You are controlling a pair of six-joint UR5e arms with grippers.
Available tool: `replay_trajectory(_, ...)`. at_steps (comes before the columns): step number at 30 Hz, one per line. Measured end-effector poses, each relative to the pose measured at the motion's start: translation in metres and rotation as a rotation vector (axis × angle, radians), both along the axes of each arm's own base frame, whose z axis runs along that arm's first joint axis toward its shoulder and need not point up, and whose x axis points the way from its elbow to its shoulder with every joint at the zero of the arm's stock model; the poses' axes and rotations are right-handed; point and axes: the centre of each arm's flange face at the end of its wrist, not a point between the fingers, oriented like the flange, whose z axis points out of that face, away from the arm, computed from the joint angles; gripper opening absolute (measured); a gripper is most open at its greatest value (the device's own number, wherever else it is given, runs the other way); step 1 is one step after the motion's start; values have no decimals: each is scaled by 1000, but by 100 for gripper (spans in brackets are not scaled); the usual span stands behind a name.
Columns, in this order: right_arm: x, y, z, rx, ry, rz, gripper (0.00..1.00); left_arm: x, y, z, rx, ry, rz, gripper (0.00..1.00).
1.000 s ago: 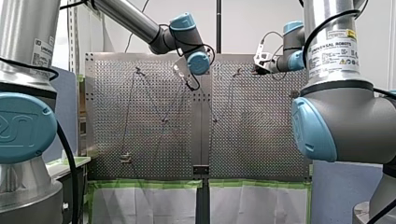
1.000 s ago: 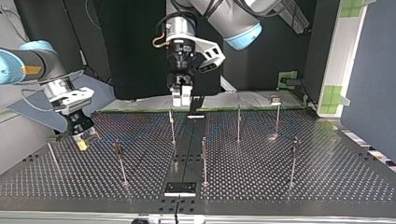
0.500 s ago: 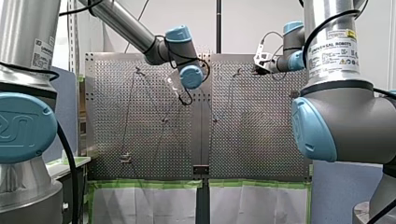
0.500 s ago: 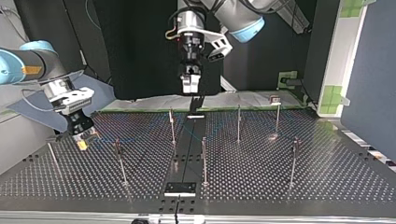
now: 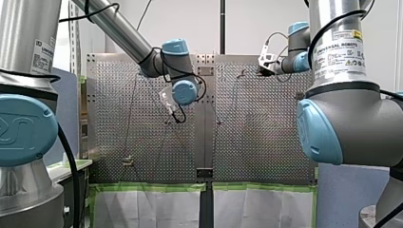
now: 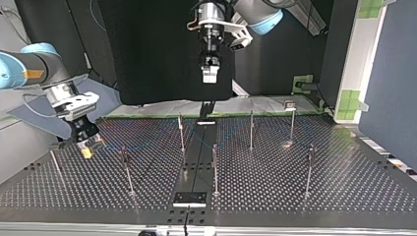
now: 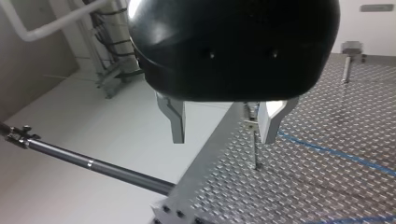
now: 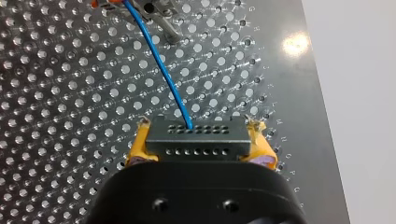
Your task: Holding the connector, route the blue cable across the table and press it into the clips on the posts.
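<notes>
Top view: left tool [image 6: 209, 76] high, pointing down, spread; right tool [image 6: 88, 147] low, pinching connector [image 8: 196, 137].

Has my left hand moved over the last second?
Yes. In the top view my left hand has moved up the picture and shifted toward the view's right, away from the post whose top it was hanging close to.

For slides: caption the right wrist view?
Right gripper clamps the connector; blue cable runs ahead across the perforated table.
</notes>
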Motion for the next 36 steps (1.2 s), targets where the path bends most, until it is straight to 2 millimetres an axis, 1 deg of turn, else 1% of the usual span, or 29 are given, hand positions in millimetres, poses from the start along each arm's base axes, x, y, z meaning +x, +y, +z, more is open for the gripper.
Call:
replay_trajectory(12, 1, 1, 0, 2, -1, 3, 0, -25, 24, -44, 77, 77, -2, 100)
replay_trajectory(21, 3, 2, -1, 6, 1, 6, 0, -42, 42, -70, 126, 126, -1, 100)
replay_trajectory(25, 3, 2, -1, 7, 1, 7, 0, -45, 44, -74, 133, 133, -1, 100)
replay_trajectory(36, 3, 2, -1, 7, 1, 8, 0, -45, 45, -74, 134, 134, -1, 100)
